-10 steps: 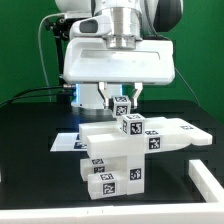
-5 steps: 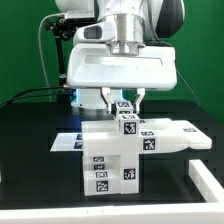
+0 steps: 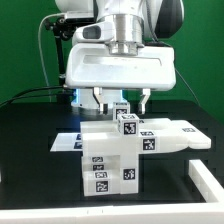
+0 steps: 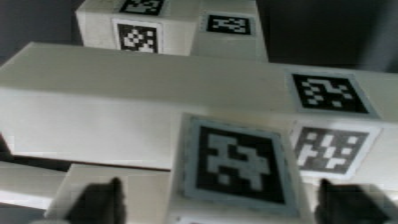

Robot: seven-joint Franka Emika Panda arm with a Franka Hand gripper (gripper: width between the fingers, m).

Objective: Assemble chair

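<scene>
**Gripper spread above the top block of the chair**

Seen from the exterior view, the chair (image 3: 118, 150) stands on the black table (image 3: 30, 150), in the middle of the scene, as a stack of chunky white blocks with square tags on their faces. A flat slab of it reaches toward the exterior view's right, and a small tagged block (image 3: 124, 112) sits on top, at the far side of the stack. The gripper (image 3: 121, 100) hangs directly over this top block. Its two fingers (image 3: 98, 99) are spread apart, one on each side of the block, and I see a small gap between each finger and the block, so nothing is held. On the table behind the chair, on the exterior view's left, an edge of the marker board (image 3: 66, 141) comes out from under the blocks.

In the wrist view the chair (image 4: 160, 105) fills nearly the whole picture, very near to the camera. The tagged top block (image 4: 237, 160) lies between the two dark fingertips (image 4: 93, 200), which stand apart on either side of it. Whether they touch it, I cannot tell from this view. Farther away, more tagged faces of the chair are visible.
</scene>
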